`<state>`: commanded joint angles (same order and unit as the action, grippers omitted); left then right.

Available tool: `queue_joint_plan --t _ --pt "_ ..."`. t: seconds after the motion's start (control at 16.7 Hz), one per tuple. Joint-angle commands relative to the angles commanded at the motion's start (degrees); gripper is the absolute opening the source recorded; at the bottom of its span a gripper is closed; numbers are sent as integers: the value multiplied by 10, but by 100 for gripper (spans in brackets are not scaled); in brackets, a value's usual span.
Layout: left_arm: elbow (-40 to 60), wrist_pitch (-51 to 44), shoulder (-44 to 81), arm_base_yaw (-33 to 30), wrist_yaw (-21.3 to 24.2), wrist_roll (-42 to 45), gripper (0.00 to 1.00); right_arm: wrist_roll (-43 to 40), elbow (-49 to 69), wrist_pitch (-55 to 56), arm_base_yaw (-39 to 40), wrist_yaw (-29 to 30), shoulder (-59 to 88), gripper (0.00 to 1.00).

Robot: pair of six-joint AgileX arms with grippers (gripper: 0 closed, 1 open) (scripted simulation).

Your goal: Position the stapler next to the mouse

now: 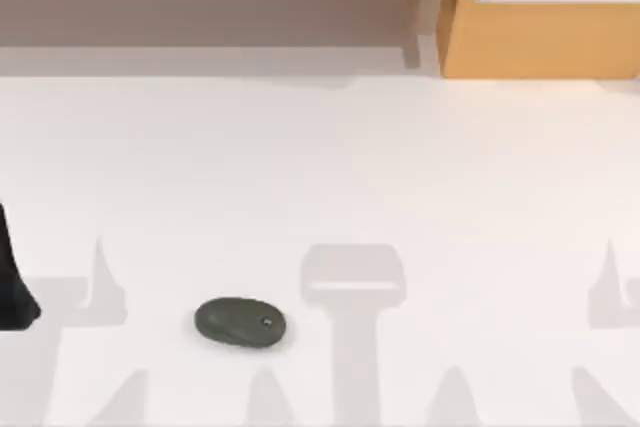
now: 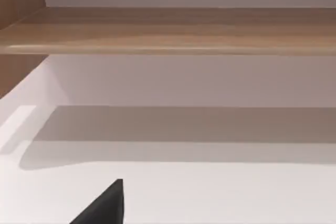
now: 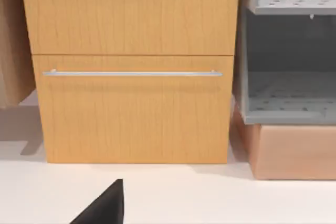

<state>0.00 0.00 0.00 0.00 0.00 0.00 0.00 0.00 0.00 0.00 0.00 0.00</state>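
— Mouse?
— Flat on the white table, left of centre toward the near edge; dark grey-green oval, light scroll dot toward the right end; touched by nothing.
— Left arm?
— Dark shape at the table's left edge, well apart from the mouse; cannot tell whether fingers apart or together; black fingertip over bare table in the left wrist view, facing a wooden shelf.
— Right side?
— Black fingertip over the table, facing an orange-wood cabinet (metal bar handle across the drawer line); grey perforated rack beside it on a tan block; cannot tell the finger state there either.
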Motion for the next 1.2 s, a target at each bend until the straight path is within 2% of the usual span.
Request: queue_joint_plan --t 0.24,0.48,1.2 --pt "17 -14 19 12 0 12 100 0 0 0 0 0 0 100" --pt "102 -84 129 73 -1 70 100 0 0 0 0 0 0 100" --pt "474 -428 789 357 0 327 100 0 0 0 0 0 0 100"
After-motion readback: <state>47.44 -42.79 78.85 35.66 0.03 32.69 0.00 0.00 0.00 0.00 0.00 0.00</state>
